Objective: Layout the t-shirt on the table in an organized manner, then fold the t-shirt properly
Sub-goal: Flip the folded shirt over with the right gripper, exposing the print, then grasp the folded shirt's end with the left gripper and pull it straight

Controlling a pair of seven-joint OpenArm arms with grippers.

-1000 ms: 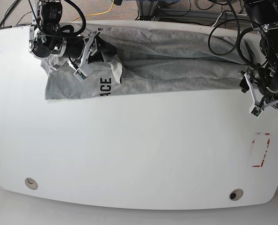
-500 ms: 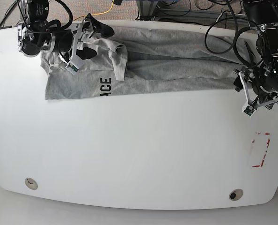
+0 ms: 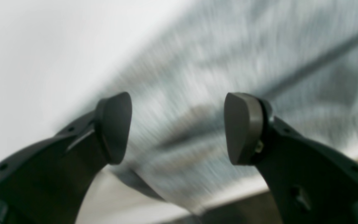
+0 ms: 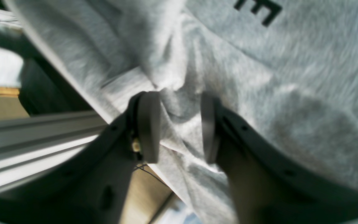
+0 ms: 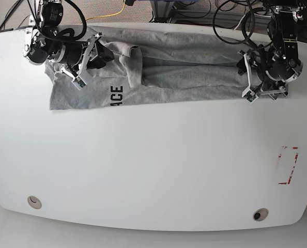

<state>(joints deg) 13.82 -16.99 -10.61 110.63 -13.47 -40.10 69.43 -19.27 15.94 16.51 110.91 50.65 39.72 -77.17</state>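
Note:
The grey t-shirt (image 5: 195, 67) lies stretched along the far edge of the white table (image 5: 153, 165), with a bunched fold near its left third and dark lettering (image 5: 117, 96) at its front hem. My right gripper (image 5: 86, 59) hovers over the shirt's left end. In the right wrist view its jaws (image 4: 179, 127) stand partly open, with a fold of the t-shirt (image 4: 291, 77) lying in the gap. At the shirt's right end my left gripper (image 5: 254, 82) is partly open. The left wrist view shows this gripper (image 3: 179, 127) just above blurred t-shirt cloth (image 3: 228, 62), nothing held.
A red tape rectangle (image 5: 288, 165) marks the table's right side. Two grommet holes (image 5: 34, 202) (image 5: 260, 214) sit near the front edge. Cables and floor lie beyond the far edge, and a metal rail (image 4: 26, 130) shows beside the shirt.
My left arm has swung from the table's right edge up onto the shirt's right end. My right gripper dropped the lifted fold, opened wide, then narrowed again over the left end.

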